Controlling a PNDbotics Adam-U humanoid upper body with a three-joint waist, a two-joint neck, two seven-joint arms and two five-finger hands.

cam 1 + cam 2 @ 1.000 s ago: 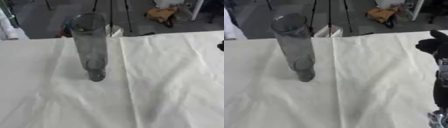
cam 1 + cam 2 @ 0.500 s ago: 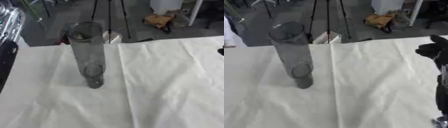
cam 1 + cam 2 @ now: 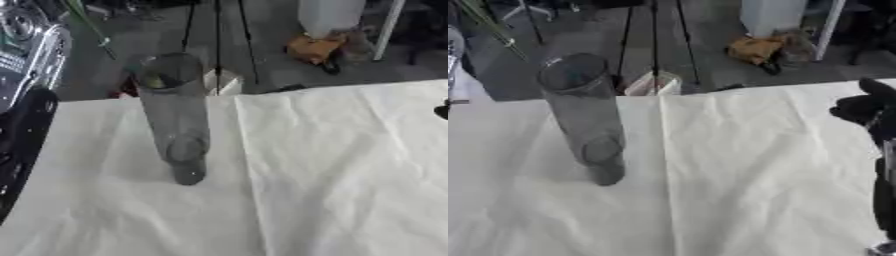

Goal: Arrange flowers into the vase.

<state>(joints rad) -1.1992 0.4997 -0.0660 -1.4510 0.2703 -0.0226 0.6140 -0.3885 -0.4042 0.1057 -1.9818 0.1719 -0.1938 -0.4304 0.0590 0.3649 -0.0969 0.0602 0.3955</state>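
The tall clear vase (image 3: pixel 588 117) stands upright, empty, left of centre on the cloth-covered worktop (image 3: pixel 754 175). A green stem (image 3: pixel 87 27) shows top left; coming in aslant, it could tip the narrow vase. The right hand (image 3: pixel 866 107) hangs at the right edge, fingers open on nothing; the left hand's fingers cannot be told.

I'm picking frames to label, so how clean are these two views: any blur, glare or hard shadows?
Left eye view: soft all over, the vase with smeared edges, the left arm a dark blur. Right eye view: equally soft, the right hand's fingers still discernible; the white cloth is evenly lit, without glare, with only a faint shadow beside the vase.
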